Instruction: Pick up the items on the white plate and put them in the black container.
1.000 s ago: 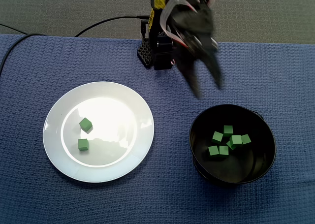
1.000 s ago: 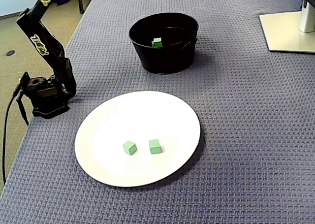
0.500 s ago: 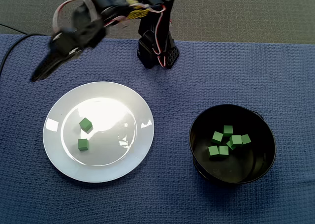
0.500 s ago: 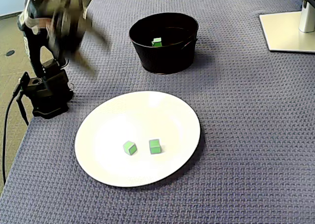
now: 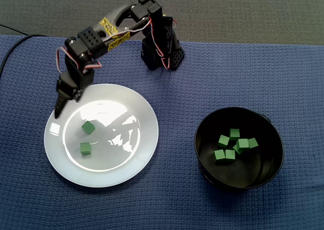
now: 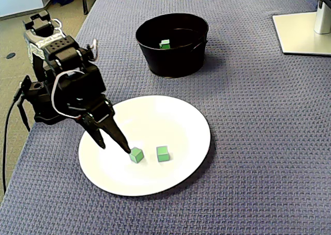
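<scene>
The gripper (image 6: 114,147) hangs low over the plate (image 5: 139,141), jaws parted to a moderate gap and holding nothing. Two green cubes lie on the plate, both toward its 9 o'clock side. In a fixed view the near cube (image 5: 88,127) lies at about 4 o'clock from the gripper, and the far cube (image 5: 85,148) sits just past it at 3 o'clock. In a fixed view one fingertip (image 6: 125,150) stands just beside the near cube; whether they touch I cannot tell. The cube is outside the jaws, so I judge a short shift toward 4 o'clock is needed before closing. It has no long axis. The bowl (image 5: 260,164), at the plate's 3 o'clock, holds more cubes.
</scene>
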